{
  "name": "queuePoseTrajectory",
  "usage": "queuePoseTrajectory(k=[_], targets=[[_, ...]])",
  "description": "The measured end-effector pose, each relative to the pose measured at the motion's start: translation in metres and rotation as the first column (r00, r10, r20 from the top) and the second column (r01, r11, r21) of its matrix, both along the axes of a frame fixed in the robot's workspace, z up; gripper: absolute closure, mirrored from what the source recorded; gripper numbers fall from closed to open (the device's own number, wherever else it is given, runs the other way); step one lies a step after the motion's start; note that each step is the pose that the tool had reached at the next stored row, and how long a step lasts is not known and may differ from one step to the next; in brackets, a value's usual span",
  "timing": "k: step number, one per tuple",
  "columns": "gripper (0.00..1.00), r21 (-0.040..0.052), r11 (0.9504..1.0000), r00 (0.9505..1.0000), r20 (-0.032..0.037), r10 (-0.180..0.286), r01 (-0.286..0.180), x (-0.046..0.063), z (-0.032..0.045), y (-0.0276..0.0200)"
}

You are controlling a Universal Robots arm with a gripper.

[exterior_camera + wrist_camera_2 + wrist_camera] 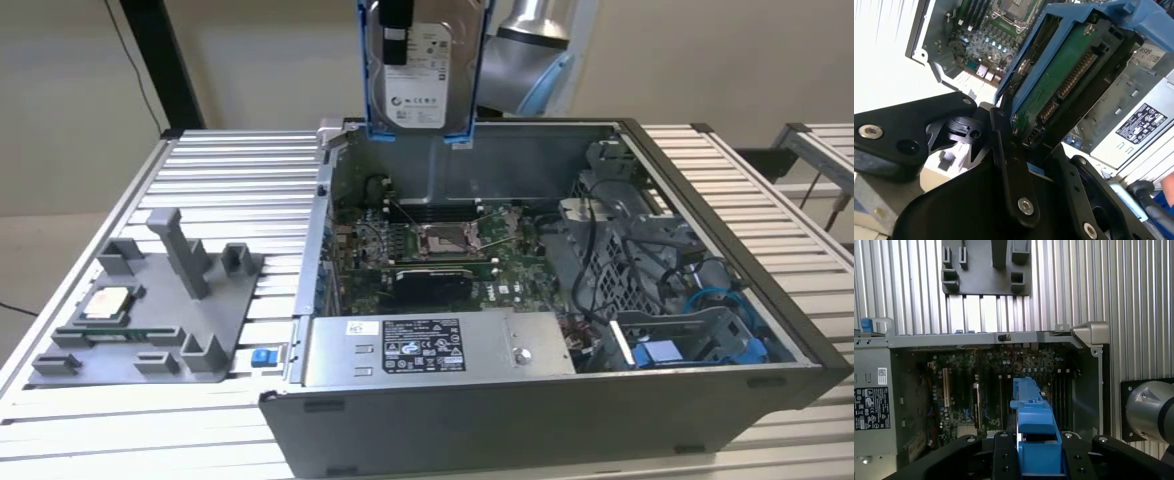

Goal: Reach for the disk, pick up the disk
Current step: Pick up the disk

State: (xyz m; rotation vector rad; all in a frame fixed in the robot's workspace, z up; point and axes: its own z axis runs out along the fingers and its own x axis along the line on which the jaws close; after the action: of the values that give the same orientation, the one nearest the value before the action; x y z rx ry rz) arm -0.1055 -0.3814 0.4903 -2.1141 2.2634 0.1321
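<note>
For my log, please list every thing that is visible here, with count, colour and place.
disk: 1, silver in blue bracket, held upright above the case's rear
case: 1, grey, open, on the table
motherboard: 1, green, inside the case
power supply: 1, silver, at the case's front
fixture: 1, grey, exterior view's left
chip: 1, silver, on the fixture
table: 1, ribbed silver
gripper: 1, black, shut on the disk

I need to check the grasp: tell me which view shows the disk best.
The exterior view: the disk hangs upright above the computer case, label facing out. The second wrist view shows its green underside, clamped by the gripper; the first wrist view shows its blue bracket edge.
</note>
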Motion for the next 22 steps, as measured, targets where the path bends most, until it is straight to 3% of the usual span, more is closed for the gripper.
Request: queuePoseTrajectory(k=[22], targets=[[1.00, -0.0001, 1.0000, 1.0000, -0.0016, 0.000, 0.000, 0.002, 0.0000, -0.0336]])
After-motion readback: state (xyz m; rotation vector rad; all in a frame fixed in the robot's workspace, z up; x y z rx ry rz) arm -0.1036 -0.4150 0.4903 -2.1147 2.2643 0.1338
